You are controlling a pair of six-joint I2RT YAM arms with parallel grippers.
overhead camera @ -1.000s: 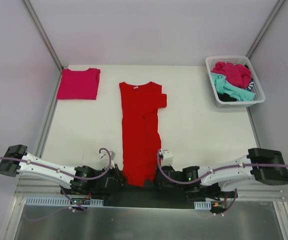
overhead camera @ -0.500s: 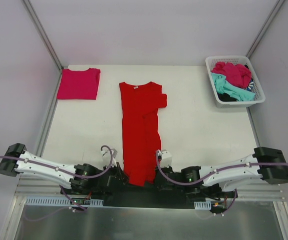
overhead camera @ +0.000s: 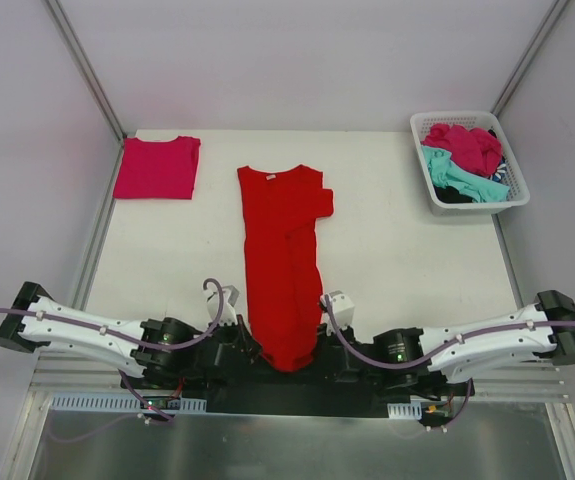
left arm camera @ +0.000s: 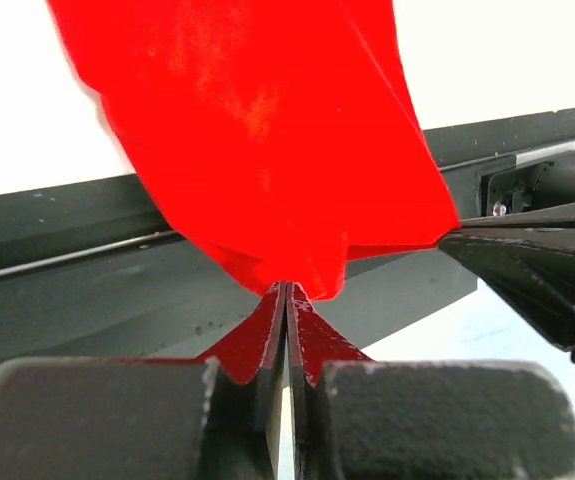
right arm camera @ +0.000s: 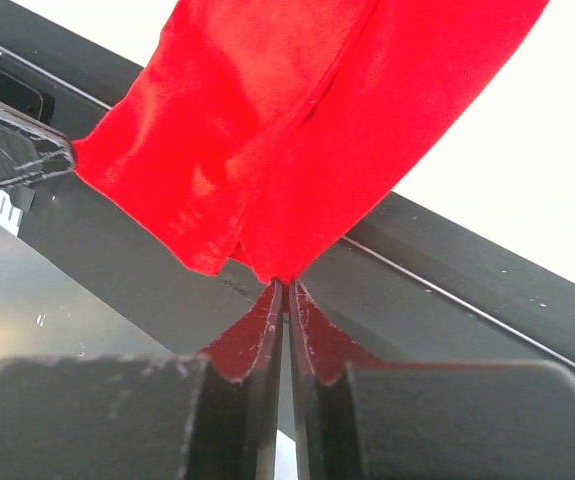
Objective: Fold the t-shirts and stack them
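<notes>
A bright red t-shirt [overhead camera: 282,255] lies folded lengthwise down the middle of the table, its hem at the near edge. My left gripper [overhead camera: 252,352] is shut on the hem's left corner [left arm camera: 287,275]. My right gripper [overhead camera: 314,352] is shut on the hem's right corner [right arm camera: 285,270]. Both hold the hem slightly lifted over the table's dark front rail. A folded magenta-pink t-shirt [overhead camera: 157,167] lies at the far left. More t-shirts, magenta [overhead camera: 465,145], teal [overhead camera: 457,178] and dark, are heaped in the basket.
A white lattice basket [overhead camera: 512,190] stands at the far right corner. The dark front rail [left arm camera: 67,290] runs under both grippers. Metal frame posts [overhead camera: 85,65] rise at the back corners.
Both grippers have lifted the red shirt's hem corners, so the hem is narrower and bunched. Both arms have stretched higher and flatter.
</notes>
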